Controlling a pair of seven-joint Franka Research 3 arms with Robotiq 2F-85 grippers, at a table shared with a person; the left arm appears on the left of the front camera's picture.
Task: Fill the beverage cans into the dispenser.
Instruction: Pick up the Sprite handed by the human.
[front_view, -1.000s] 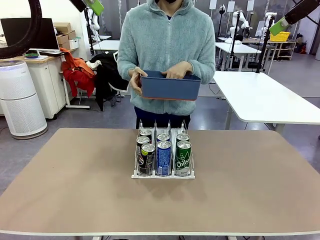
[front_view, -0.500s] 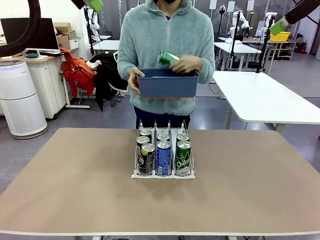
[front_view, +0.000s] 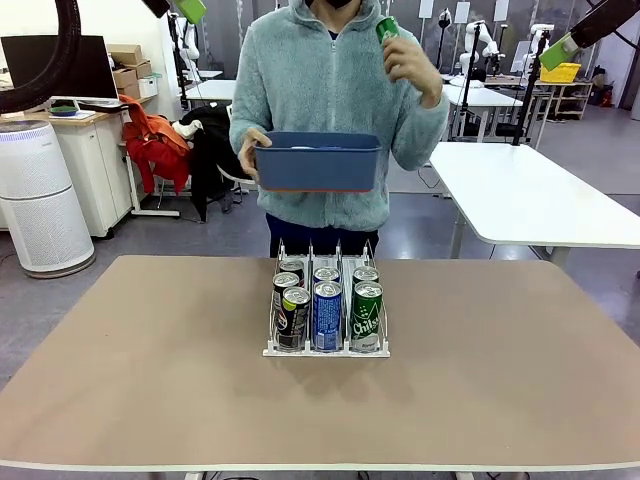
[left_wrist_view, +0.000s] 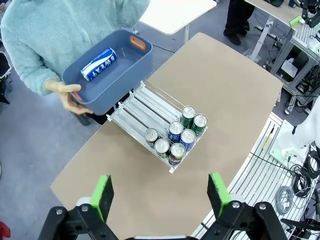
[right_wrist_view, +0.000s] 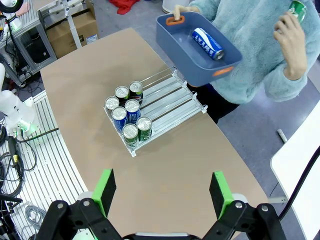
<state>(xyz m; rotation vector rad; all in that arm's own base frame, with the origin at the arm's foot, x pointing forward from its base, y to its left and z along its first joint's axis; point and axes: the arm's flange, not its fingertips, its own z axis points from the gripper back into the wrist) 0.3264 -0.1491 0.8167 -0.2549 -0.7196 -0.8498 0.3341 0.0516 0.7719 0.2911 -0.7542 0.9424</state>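
The tan table (front_view: 140, 380) carries the dispenser (front_view: 325, 352) at its middle. Seven beverage cans (front_view: 327, 305) stand at the front of its three lanes, three deep in the black cans' lane and two deep in the others, and the rear of each lane is bare. Beyond it a person holds a dark blue bin (front_view: 318, 172) by one end with one hand (front_view: 250, 148), a blue can (left_wrist_view: 98, 63) lettered "SWEAT" lying inside, and lifts a green can (front_view: 387, 27) in the other hand (front_view: 408, 62). The front green can (front_view: 366, 315) shows white script beginning "Chil". Full cans should be stiff, fairly heavy and smooth, so they are best pinched across the mid-body, kept upright. The left gripper (left_wrist_view: 160, 196) and the right gripper (right_wrist_view: 162, 194) hang high over the table, jaws spread wide, holding nothing.
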